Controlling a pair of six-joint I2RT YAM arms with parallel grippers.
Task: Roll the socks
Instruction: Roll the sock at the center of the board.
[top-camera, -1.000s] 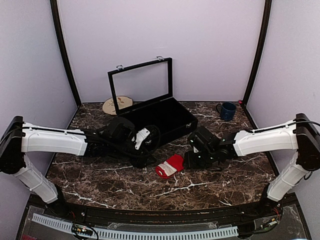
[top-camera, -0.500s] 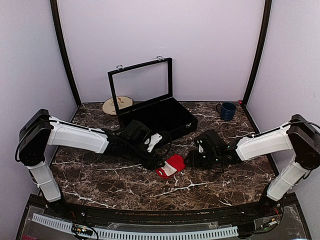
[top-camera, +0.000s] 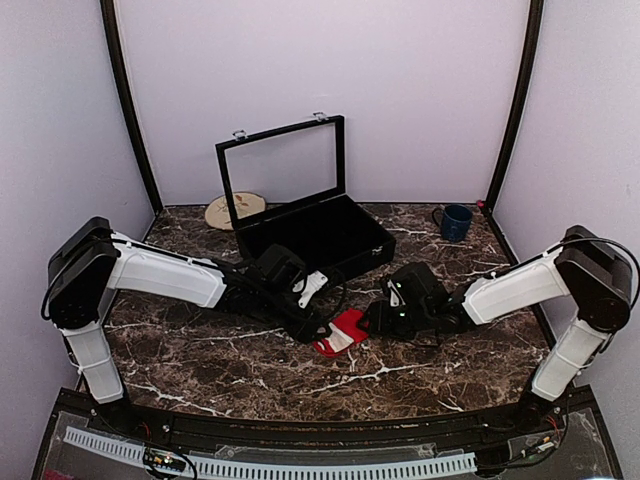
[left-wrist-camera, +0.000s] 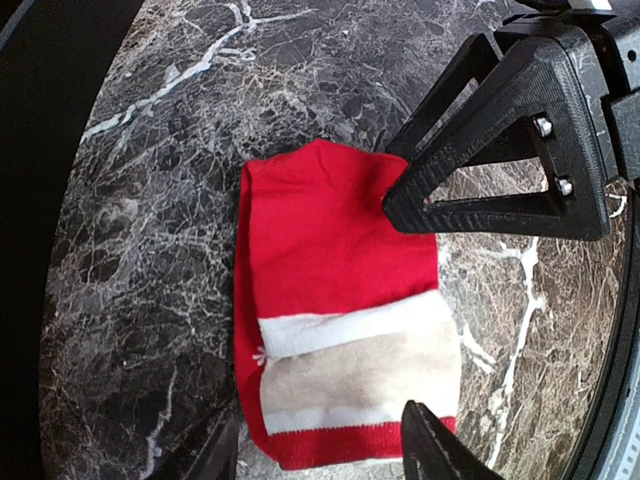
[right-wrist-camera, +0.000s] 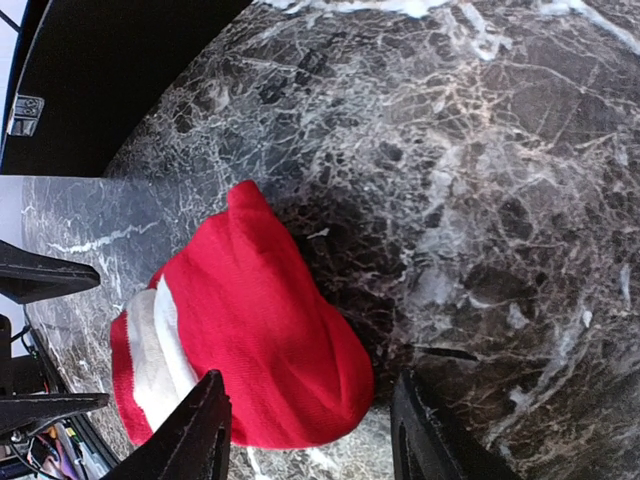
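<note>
The socks (top-camera: 340, 332) lie as a folded bright-red bundle with a cream-white cuff band on the dark marble table, just in front of the black case. My left gripper (top-camera: 318, 322) is open at the socks' left end; in the left wrist view its fingertips (left-wrist-camera: 430, 445) stand either side of the cuff end of the socks (left-wrist-camera: 335, 300), with the gripper (left-wrist-camera: 320, 452) empty. My right gripper (top-camera: 373, 318) is open at the socks' right end; in the right wrist view it (right-wrist-camera: 310, 432) straddles the rounded red end of the socks (right-wrist-camera: 260, 320) and holds nothing.
A black case (top-camera: 320, 235) with its glass lid raised stands behind the socks. A blue mug (top-camera: 456, 222) is at the back right and a round wooden disc (top-camera: 234, 211) at the back left. Black frame posts stand at both sides.
Both arms have closed in on the socks: the left gripper moved right, the right gripper moved left. The socks have stayed in place.
</note>
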